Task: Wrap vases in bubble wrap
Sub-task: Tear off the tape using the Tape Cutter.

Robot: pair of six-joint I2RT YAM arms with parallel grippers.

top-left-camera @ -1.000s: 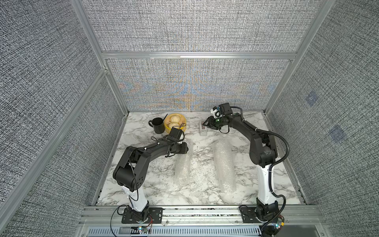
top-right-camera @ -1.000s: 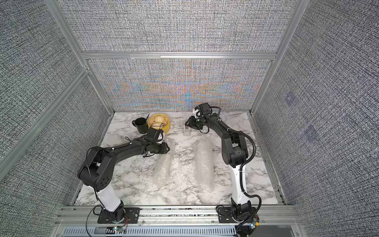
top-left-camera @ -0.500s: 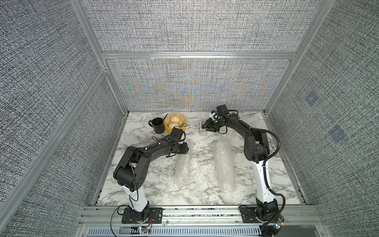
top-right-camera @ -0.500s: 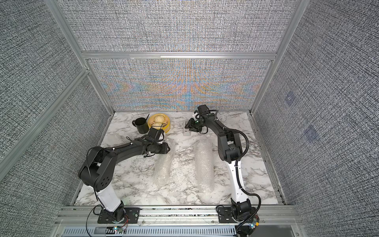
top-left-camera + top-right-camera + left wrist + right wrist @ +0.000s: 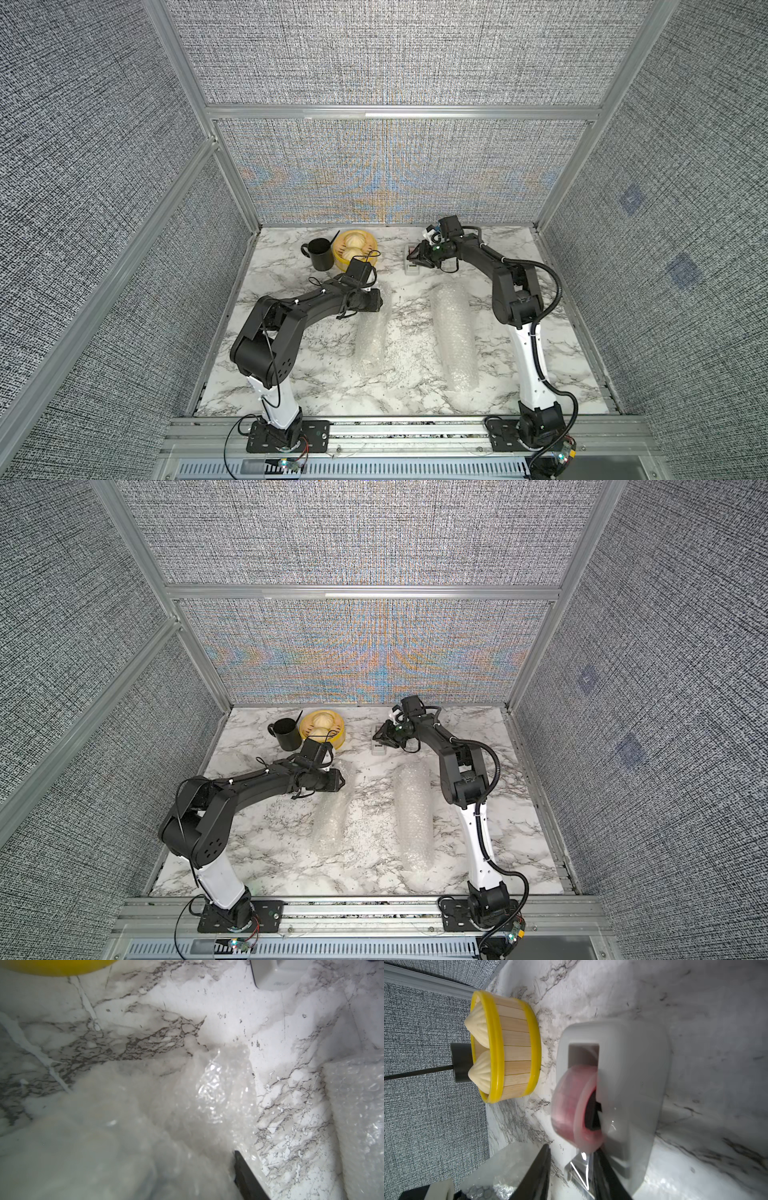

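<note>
Two rolled bundles of bubble wrap lie lengthwise on the marble table in both top views, a smaller one (image 5: 370, 332) and a larger one (image 5: 453, 332). No bare vase shows; the wrap hides what is inside. My left gripper (image 5: 377, 300) is at the smaller bundle's far end. In the left wrist view one finger (image 5: 243, 1174) presses against the wrap (image 5: 166, 1136), which covers the other finger. My right gripper (image 5: 413, 259) is at the grey tape dispenser (image 5: 633, 1084), open, with the tape's loose end (image 5: 581, 1169) at the cutter between its fingers.
A black mug (image 5: 320, 253) and a yellow steamer basket (image 5: 357, 249) with buns stand at the back left, just beyond my left wrist. The pink tape roll (image 5: 571, 1105) sits in the dispenser. Grey walls close in the table on three sides.
My right gripper has shifted a little to the left onto the dispenser's cutter end and its jaws have narrowed. The left arm and both bundles have not moved.
</note>
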